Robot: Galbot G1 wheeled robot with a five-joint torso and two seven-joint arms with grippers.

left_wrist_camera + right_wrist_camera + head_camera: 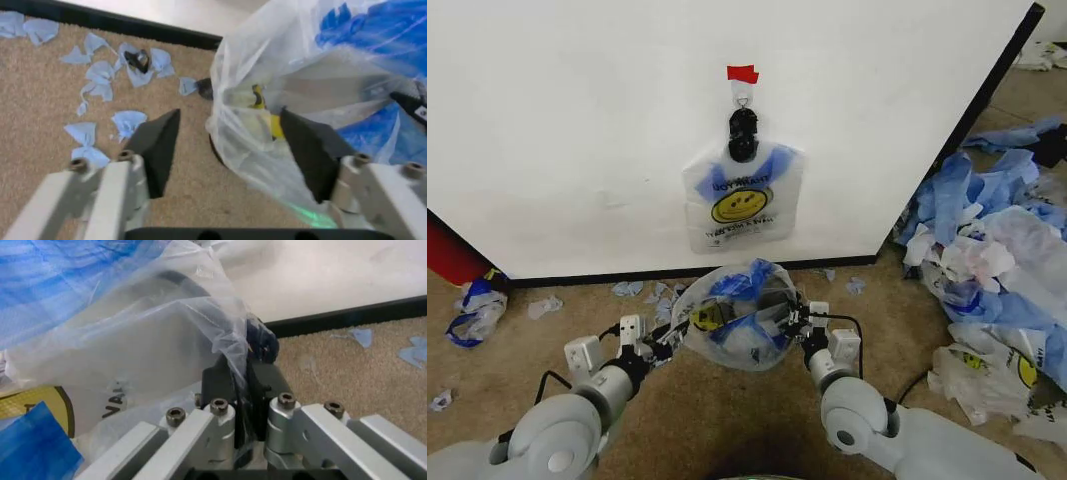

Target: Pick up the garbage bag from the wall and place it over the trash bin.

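Together the right tool (240,405) pinched the garbage bag (737,320) while the left tool (230,150) gaped beside it, spreading it over the trash bin (215,145).

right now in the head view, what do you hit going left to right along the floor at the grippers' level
left gripper → garbage bag stretched between the grippers → right gripper → heap of blue and white plastic sheets
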